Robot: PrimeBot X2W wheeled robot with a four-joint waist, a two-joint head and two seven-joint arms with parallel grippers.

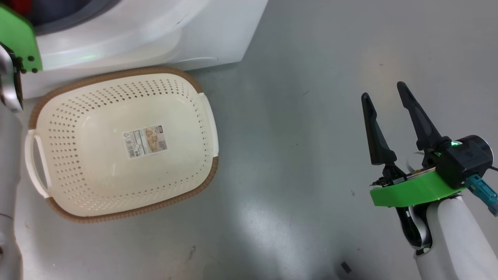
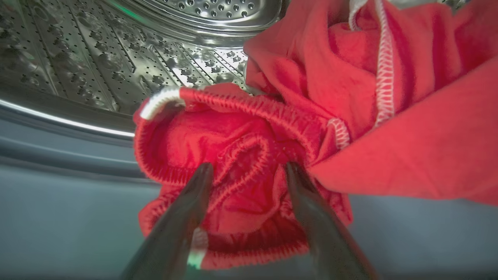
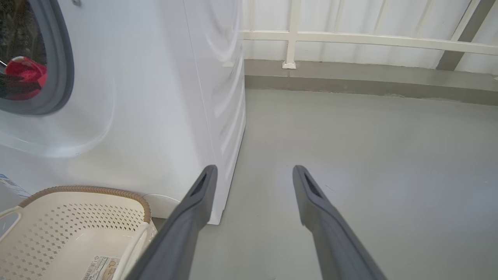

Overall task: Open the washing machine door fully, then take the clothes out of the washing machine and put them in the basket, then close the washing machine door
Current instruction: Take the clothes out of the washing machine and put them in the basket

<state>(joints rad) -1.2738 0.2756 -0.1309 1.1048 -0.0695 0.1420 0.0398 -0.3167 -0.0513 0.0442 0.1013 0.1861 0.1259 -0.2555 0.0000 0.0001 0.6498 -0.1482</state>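
clothes (image 2: pixel 350 97): bright red soft fabric with thin white stitched trim, heaped at the mouth of the washing machine (image 1: pixel 155 31), lying partly on the steel drum (image 2: pixel 97 58) and partly over the grey gasket (image 2: pixel 58 155). one heap; the number of separate pieces cannot be told. a patch of the same red shows through the round opening in the right wrist view.

left arm: pale forearm (image 1: pixel 9 155) at the left edge of the head view, reaching up into the machine's opening.
left hand (image 2: pixel 249 166): released, fingers (image 2: pixel 186 210) spread wide, tips at the fabric with a bunched, elastic-edged fold between them; not clamped on it.

right arm: held out low over the grey floor (image 1: pixel 291 136), well apart from the machine and to its right.
right hand (image 1: pixel 383 89): released, two dark fingers spread, pointing up the head view, nothing between them, touching nothing.

basket (image 1: pixel 78 116): one, cream perforated plastic, brown woven-look rim, two side handles, on the floor just in front of the machine; one paper label (image 1: pixel 145 141) on its bottom, no clothes in it.

washing machine: one, white, front-loading.
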